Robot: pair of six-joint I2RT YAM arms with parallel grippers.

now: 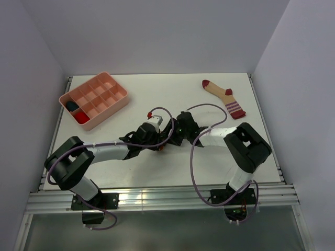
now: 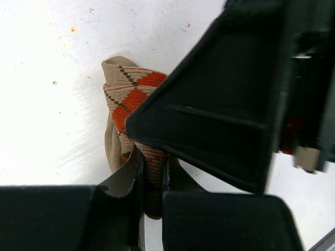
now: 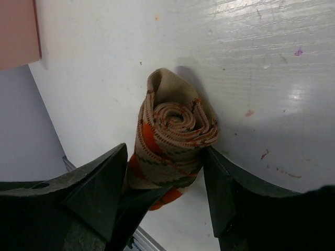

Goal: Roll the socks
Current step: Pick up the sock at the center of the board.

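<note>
From above, a white desk (image 1: 172, 94) sits boxed in by pale grey-lilac walls (image 1: 157, 31). A pink plastic compartment tray (image 1: 107, 113) stands at far left, holding a dark bundle (image 1: 70, 106) and a red bundle (image 1: 81, 117). At far right, well apart from the arms, lies the tan sock with dark red toe and heel and a striped cuff (image 1: 222, 94), flat, its long axis slanting from toe at far left to cuff at near right. In the left wrist view, the scuffed white surface carries the rolled tan-and-orange argyle sock (image 2: 133, 97). The left end effector (image 2: 153, 175) is clamped on the roll's near end, and the roll reaches away from it. In the right wrist view, the roll's spiral end faces the camera. The right end effector (image 3: 165, 151) is parted, one finger on each side of the roll.
</note>
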